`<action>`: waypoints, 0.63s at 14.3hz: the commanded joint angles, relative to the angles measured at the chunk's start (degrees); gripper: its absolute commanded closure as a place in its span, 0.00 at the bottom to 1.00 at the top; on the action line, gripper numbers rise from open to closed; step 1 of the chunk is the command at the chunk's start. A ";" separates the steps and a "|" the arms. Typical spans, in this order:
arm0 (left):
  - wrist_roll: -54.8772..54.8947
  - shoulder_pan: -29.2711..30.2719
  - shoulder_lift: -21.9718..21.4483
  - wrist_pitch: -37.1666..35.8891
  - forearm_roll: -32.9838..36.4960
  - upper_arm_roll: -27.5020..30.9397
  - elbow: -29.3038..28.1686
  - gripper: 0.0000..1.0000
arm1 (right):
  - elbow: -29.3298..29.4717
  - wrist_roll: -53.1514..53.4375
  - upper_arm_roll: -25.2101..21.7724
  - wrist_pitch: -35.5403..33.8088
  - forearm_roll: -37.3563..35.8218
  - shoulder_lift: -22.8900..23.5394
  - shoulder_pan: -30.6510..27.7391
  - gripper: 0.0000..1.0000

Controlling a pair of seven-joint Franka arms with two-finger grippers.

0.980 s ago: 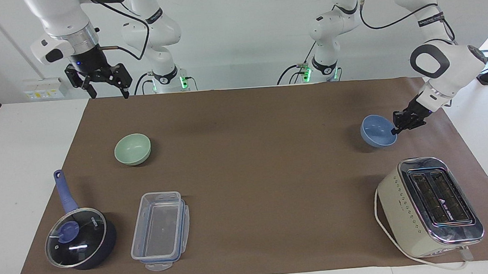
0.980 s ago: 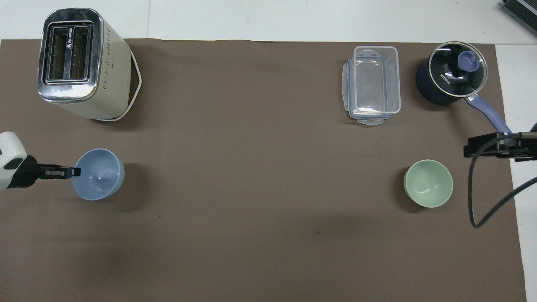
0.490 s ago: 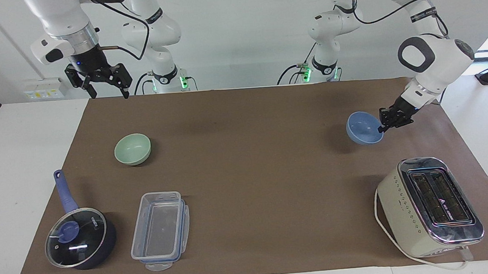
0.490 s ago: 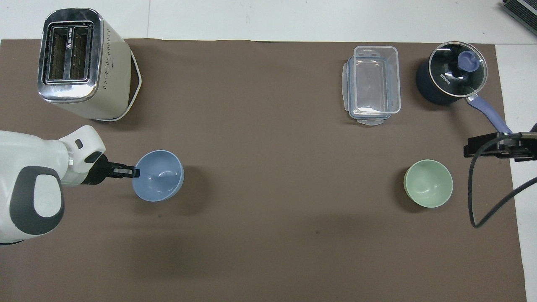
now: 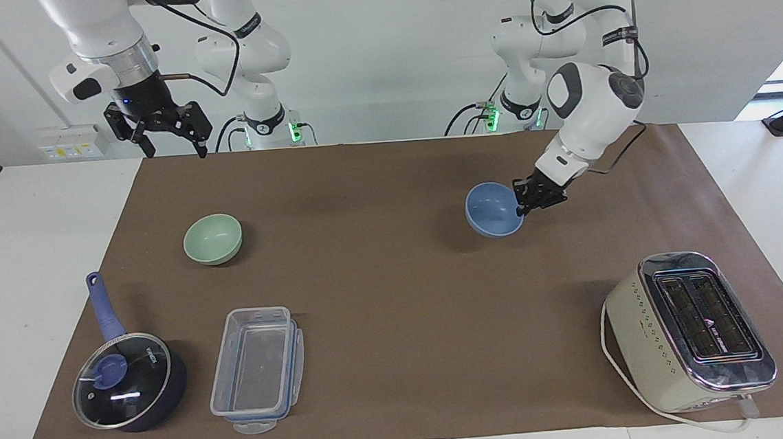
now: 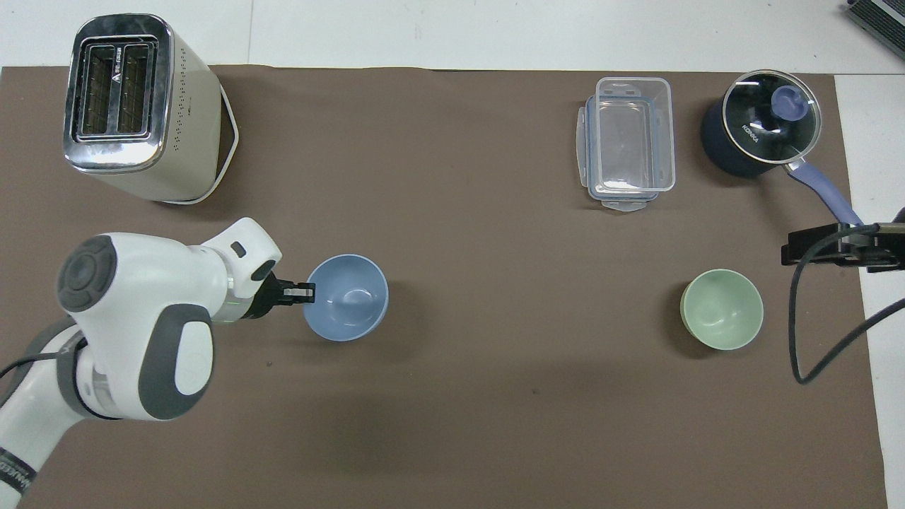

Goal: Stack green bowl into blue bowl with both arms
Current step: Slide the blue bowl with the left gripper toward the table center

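Since the right arm is only waiting for its turn, the right gripper [image 5: 176,150] hangs high with its two fingers spread wide and nothing between them. It is over the edge of the brown mat [image 5: 376,200], at the right arm's end of the table.

Next come the two bowls. The green bowl [image 5: 212,239] sits flat on the mat at the right arm's end, with its open mouth facing straight up, so it looks easy to pick up by the rim. The left gripper [image 5: 522,209] is pinched tight on the rim of the blue bowl [image 5: 491,212] and holds it by that one edge. The blue bowl seems to be just off the mat, over the middle part, toward the left arm's end. Its mouth faces mostly up and tips a little. Both bowls are round, so neither has a long side. They are well apart. I think the blue bowl is being brought to the middle so both arms can reach it.

Farthest from the robots stand the toaster [image 5: 689,329], the clear box [image 5: 257,366] and the saucepan [image 5: 127,382].
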 commanded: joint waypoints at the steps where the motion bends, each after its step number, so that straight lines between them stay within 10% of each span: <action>1: -10.42 -5.41 2.03 4.49 5.55 1.06 -1.03 1.00 | 0.91 -1.21 0.22 -0.98 0.04 0.42 -0.54 0.00; 9: -22.32 -8.15 3.70 8.27 12.87 0.98 -1.99 1.00 | 0.91 -1.21 0.30 -0.98 0.04 0.42 -0.54 0.00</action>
